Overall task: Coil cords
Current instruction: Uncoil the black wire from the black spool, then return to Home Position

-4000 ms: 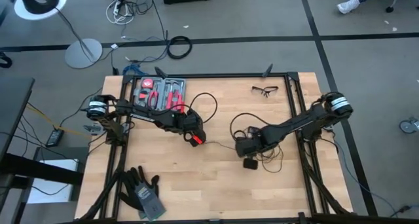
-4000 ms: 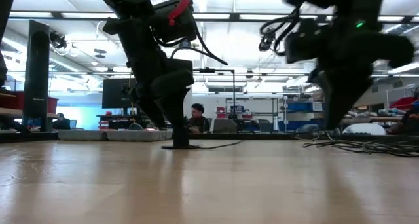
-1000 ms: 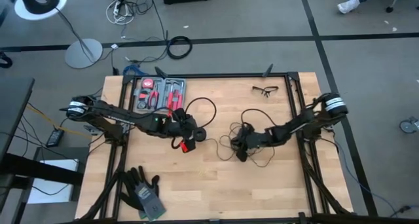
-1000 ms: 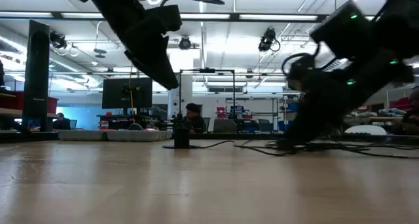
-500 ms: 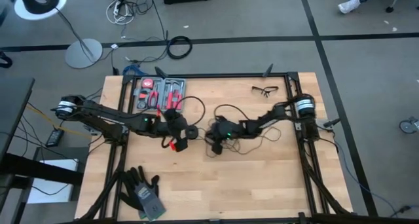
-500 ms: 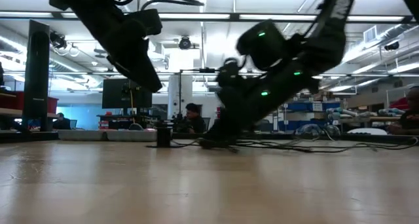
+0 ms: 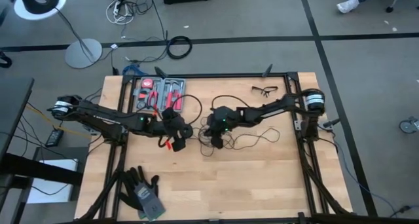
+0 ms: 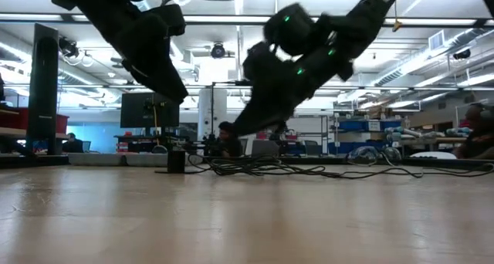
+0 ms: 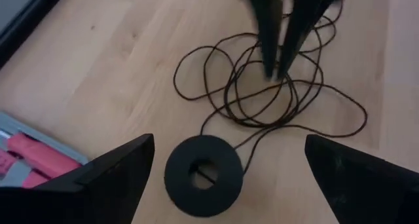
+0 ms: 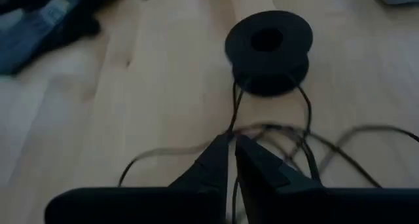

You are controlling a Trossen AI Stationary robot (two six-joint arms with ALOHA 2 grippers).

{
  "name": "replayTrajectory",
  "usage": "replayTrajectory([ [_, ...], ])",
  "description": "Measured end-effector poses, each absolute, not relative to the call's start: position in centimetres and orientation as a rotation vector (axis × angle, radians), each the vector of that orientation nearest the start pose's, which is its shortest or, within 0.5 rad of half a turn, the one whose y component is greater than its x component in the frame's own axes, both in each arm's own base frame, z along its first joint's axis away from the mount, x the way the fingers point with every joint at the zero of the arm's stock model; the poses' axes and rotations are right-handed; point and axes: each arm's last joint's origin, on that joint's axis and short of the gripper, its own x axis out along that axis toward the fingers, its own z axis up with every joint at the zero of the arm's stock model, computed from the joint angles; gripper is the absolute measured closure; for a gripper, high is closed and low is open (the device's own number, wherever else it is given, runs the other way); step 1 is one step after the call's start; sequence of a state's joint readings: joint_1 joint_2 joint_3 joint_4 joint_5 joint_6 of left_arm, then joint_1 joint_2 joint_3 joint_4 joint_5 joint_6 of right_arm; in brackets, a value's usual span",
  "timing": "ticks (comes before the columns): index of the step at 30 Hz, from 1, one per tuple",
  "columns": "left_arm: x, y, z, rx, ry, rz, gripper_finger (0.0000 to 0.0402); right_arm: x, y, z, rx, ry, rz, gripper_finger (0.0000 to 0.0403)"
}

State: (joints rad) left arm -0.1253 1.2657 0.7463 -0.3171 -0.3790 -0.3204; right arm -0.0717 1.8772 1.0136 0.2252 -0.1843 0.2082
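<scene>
The cord is thin and black and lies in loose loops on the wooden table. It ends in a round black puck that lies flat on the table left of the loops. My right gripper reaches in from the table's right, slanting down over the loops' left side, and is shut with no strand in it. My left gripper hovers wide open just left of the puck, with a finger on either side of it and above it, touching nothing. My right gripper holds no strand of the cord between its two fingertips, a short way from the puck. The fingers slant down from the table's right. No strand rises to them off the table, and the loops lie slack on the wood.
An open tool case with red-handled tools lies at the far left. Safety glasses lie at the far right and dark gloves at the near left. Black frame rails run along the table's edges.
My right gripper, staying shut, has swung toward the table's left and risen a little, dragging the cord loops along toward the puck. The puck has slid a little to the left. My left gripper has drawn back slightly toward the left, still open.
</scene>
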Motion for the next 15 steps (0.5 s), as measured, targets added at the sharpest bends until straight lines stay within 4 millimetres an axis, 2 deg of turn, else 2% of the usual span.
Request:
replayTrajectory([
  [6, 24.5, -2.0, 22.0, -0.065, 0.743, 0.367, 0.0002, 33.2, -1.4, 18.6, 0.226, 0.605, -0.017, 0.0370],
  [10, 24.1, -1.9, 21.7, -0.060, 0.747, 0.364, 0.0002, 28.6, -0.6, 19.1, 0.234, 0.576, -0.080, 0.0369],
  [15, 22.6, -1.8, 19.9, -0.084, 0.695, 0.355, 0.0002, 23.3, 0.8, 18.6, 0.314, 0.562, -0.066, 0.0370],
])
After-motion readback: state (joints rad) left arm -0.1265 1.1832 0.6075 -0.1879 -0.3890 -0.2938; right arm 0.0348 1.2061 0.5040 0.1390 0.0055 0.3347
